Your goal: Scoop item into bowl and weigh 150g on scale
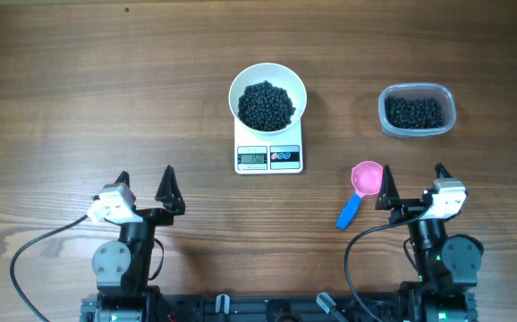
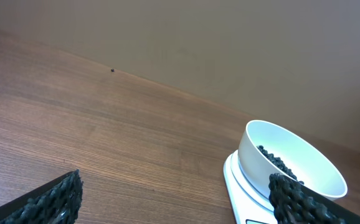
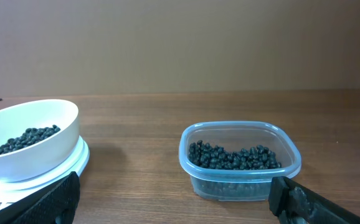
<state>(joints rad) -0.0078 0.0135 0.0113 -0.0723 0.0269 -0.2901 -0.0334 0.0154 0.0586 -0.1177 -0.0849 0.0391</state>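
Both arms are sitting back near the table's (image 1: pixel 80 89) front edge. The left gripper (image 1: pixel 145 179) and right gripper (image 1: pixel 413 174) are both gaping wide and carrying nothing. The beans (image 1: pixel 267 105) are piling up dark in the white bowl (image 1: pixel 239 89), which is resting on the scale (image 1: pixel 267 164). More of them are lying in the clear tub (image 1: pixel 384 114) off to the right. The display is too small for me to read, so I can't tell if it's hitting the target.

What I'm worrying about:
- The scoop (image 1: pixel 364 179) is lying just beside the right gripper's fingers, so any swing forward risks knocking it away.
- The bowl is covering the back part of the scale. A nudge could be sliding it off-centre or throwing the reading.
- The beans are small, round and glossy, so any that spill are going to be rolling all over that smooth wood-grain top.

Texture-wise, the bowl is looking smooth and plain and the tub thin, clear and rounded at the corners. The scoop has a pink cup on a blue handle.
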